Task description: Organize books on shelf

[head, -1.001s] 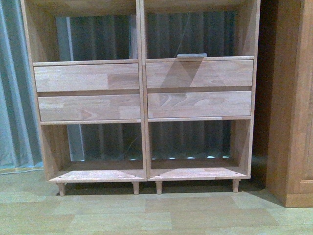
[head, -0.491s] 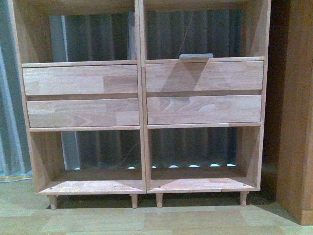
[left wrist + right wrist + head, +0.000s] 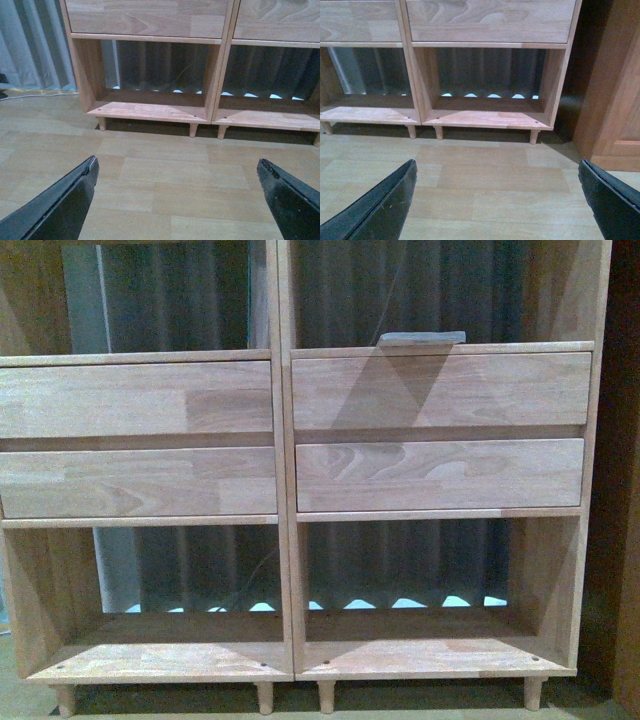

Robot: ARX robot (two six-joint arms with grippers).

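Left gripper [image 3: 176,162] and right gripper [image 3: 496,162] hang splayed wide, empty, facing the shelf [image 3: 283,490]. A thin book [image 3: 422,338] lies flat up high; a pinch could skid off it.

The shelf [image 3: 283,490] stands on the floor [image 3: 160,175], its two columns side by side. Each column has an open cubby at the top, two drawers stacked in the middle and another open cubby at the bottom. A slim book [image 3: 422,338] lies flat in the upper right cubby, on the board over the top right drawer [image 3: 440,390], near the front edge. A curtain [image 3: 400,290] hangs behind the shelf. A cabinet [image 3: 612,80] stands just to its right, reaching nearer.
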